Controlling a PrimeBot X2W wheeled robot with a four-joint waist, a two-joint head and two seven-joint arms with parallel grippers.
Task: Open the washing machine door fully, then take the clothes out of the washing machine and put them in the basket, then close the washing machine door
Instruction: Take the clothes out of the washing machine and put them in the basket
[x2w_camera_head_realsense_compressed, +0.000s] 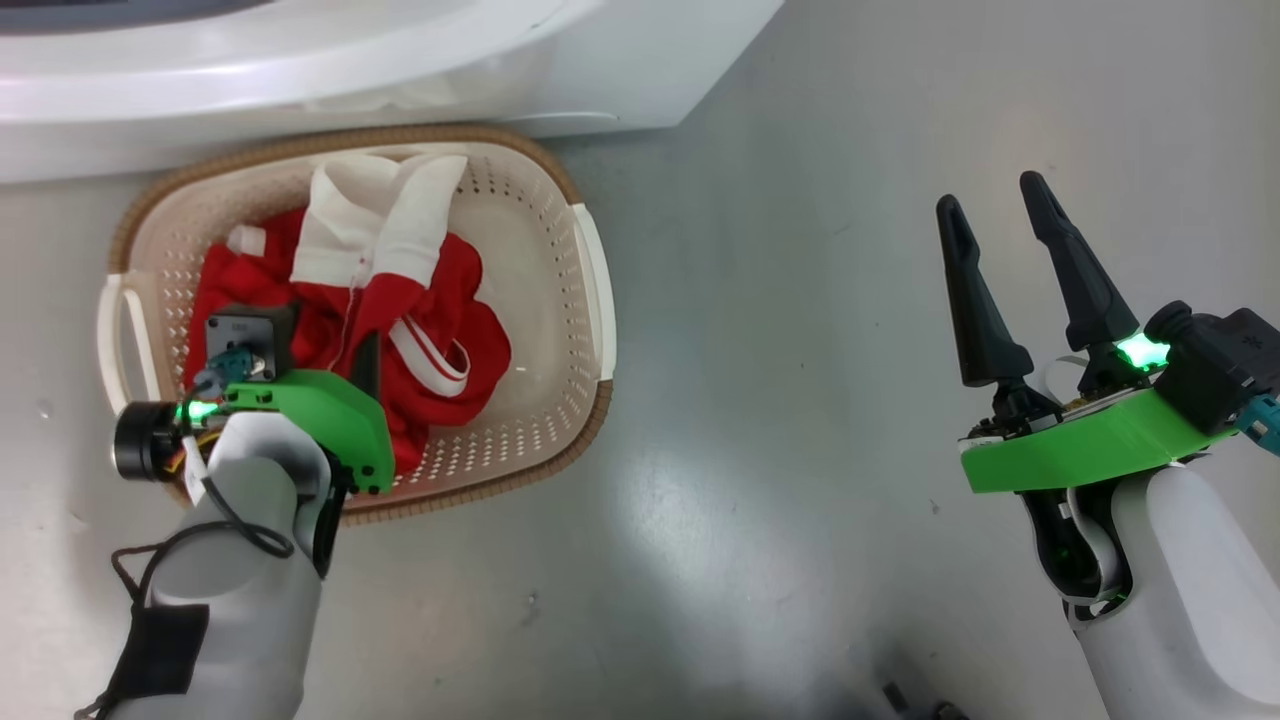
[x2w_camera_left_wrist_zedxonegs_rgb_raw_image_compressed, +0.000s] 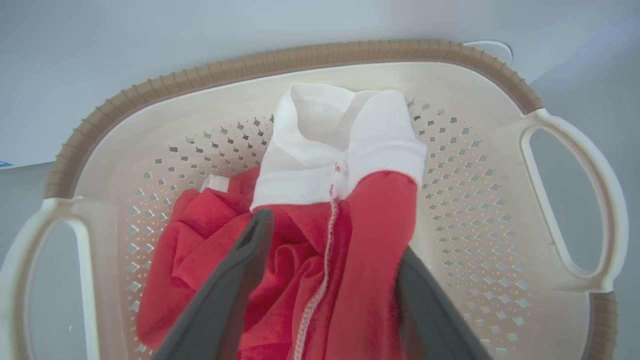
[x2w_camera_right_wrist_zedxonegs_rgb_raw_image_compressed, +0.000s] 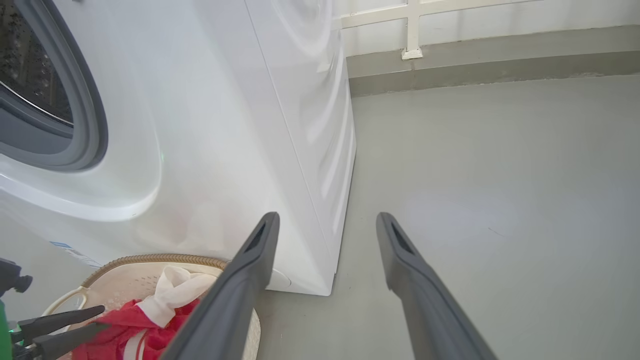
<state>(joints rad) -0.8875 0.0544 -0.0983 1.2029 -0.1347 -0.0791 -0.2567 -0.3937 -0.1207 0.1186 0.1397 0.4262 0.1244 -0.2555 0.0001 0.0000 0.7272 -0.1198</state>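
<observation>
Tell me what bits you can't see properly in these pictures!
- Basket bottom: left wrist view, clothes cover it.
- Washing machine drum: right wrist view, cut off by the left edge, dark inside.
- Left gripper: head view, the green wrist plate hides most of its fingers.

A smooth grey floor (x2w_camera_head_realsense_compressed: 780, 420) with a pale sheen of light spreads across the head view. It carries a small dark scuff (x2w_camera_head_realsense_compressed: 530, 603) near 6 o'clock and a blurred dark object (x2w_camera_head_realsense_compressed: 905, 700) at the bottom edge near 5 o'clock. In the right wrist view a darker grey skirting band (x2w_camera_right_wrist_zedxonegs_rgb_raw_image_compressed: 475, 67) runs along the wall base from 12 to 2 o'clock, with a white frame post (x2w_camera_right_wrist_zedxonegs_rgb_raw_image_compressed: 412, 30) standing on it at about 1 o'clock.
</observation>
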